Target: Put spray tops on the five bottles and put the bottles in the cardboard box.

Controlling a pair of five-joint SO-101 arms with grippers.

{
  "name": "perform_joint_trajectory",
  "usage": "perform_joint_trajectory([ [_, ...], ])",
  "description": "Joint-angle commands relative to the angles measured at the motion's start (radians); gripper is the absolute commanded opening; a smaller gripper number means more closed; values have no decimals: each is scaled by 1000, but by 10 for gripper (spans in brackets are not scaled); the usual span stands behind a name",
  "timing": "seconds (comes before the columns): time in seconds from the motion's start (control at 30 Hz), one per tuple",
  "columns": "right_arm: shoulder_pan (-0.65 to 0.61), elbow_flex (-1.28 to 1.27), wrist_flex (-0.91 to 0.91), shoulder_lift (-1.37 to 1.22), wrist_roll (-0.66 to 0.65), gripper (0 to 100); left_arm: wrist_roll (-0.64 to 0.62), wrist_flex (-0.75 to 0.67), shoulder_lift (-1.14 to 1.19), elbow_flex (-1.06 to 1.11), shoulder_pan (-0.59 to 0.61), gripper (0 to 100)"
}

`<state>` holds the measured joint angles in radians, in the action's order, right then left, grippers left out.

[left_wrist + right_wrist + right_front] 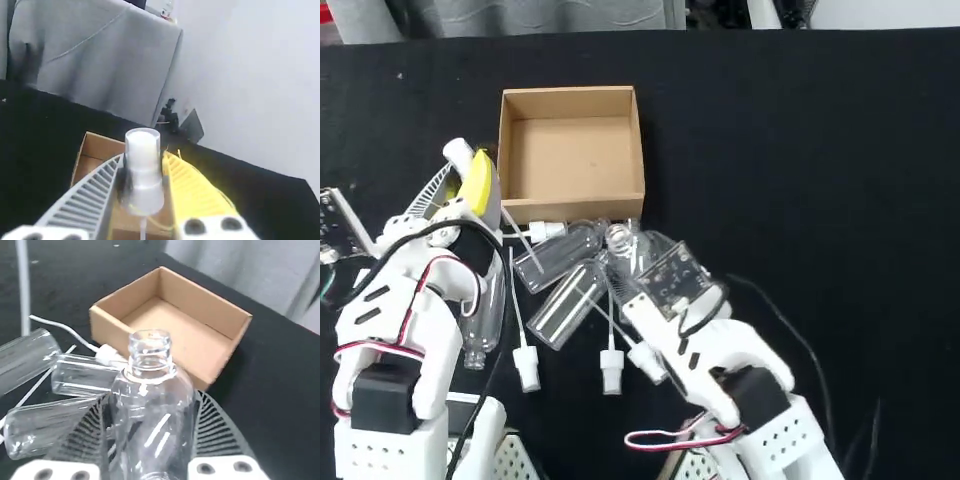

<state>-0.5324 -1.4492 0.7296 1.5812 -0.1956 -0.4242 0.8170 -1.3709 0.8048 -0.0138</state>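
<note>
My left gripper (462, 182), with one grey and one yellow finger, is shut on a white spray top (142, 170) and sits raised just left of the cardboard box (570, 150). The box's rim (90, 145) lies behind the top. My right gripper (632, 258) is shut on a clear bottle (150, 395) with no cap on its neck, held just in front of the box (170, 325). Two more clear bottles (558, 250) (565, 300) lie between the arms, and a third (485, 320) lies partly under the left arm.
Three loose spray tops (527, 365) (611, 370) (648, 360) lie on the black table near the front, their thin tubes pointing towards the bottles. Another white top (105, 355) lies by one bottle's mouth. Cables trail beside the right arm's base.
</note>
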Motion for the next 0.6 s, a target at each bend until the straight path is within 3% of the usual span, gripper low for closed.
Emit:
perform_joint_trajectory([
  [0.0,-40,-30,-124,19,0,53,-44,-17,-15,-68,2,28],
  [0.3,-87,-74,-189,19,0,53,-91,-26,-206,-25,108,28],
  [0.57,-164,-76,-189,15,0,53,-94,-20,-313,12,120,28],
])
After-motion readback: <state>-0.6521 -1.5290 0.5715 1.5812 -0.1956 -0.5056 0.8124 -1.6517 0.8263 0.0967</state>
